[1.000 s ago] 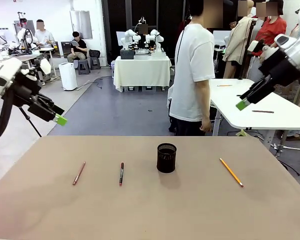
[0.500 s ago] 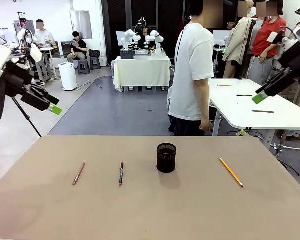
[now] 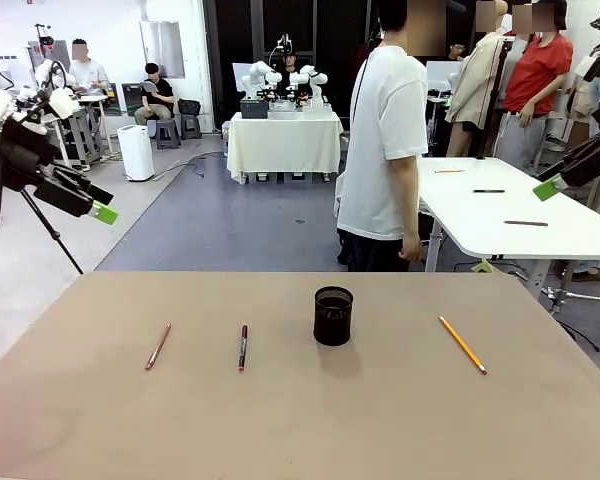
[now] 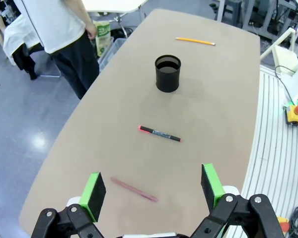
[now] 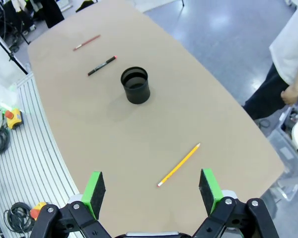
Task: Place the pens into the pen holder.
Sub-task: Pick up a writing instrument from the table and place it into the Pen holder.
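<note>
Upright pen holder (image 3: 333,316); left of it red pen (image 3: 158,345) and dark pen (image 3: 243,347) flat on table (image 3: 300,430), pencil (image 3: 462,344) right of it, none inside. High above holder, left gripper (image 4: 154,191) and right gripper (image 5: 151,191) spread wide, empty. We judge pens light, stiff, apt to roll — pinch mid-shaft.

Front low, across table (image 3: 300,430) — wrists overhead (shared).

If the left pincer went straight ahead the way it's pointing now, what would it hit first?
Likely the brownish-red pen, lying on the table between the open left pincer's fingers in its wrist view. Depth is unclear; it might land on bare table beside it.
</note>
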### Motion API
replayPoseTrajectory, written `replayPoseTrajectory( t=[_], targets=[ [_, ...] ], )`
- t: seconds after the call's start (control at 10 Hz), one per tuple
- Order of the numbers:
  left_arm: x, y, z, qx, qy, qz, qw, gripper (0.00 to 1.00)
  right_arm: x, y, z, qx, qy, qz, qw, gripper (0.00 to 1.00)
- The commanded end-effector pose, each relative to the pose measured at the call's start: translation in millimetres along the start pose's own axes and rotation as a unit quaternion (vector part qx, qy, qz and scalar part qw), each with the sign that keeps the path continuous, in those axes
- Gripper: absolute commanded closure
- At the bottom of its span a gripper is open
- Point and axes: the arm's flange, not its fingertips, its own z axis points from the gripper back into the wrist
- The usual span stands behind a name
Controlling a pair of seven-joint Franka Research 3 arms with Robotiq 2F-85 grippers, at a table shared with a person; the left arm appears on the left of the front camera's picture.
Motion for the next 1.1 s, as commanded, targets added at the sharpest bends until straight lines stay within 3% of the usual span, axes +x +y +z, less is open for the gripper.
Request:
replayPoseTrajectory(
  t=[0.0,0.1,1.0],
  targets=[
    [2.7,4.6,0.2,-0.022,-0.007,-0.017,1.0,0.0,-0.3,-6.7,3.0,0.018,-0.01,0.014,1.0,0.0],
    [0.0,0.0,0.0,0.0,0.0,0.0,1.0,0.0,0.0,0.0,0.0,0.0,0.0,0.0,1.0,0.0],
    [0.0,0.0,0.0,0.0,0.0,0.0,1.0,0.0,0.0,0.0,0.0,0.0,0.0,0.0,1.0,0.0]
  ],
)
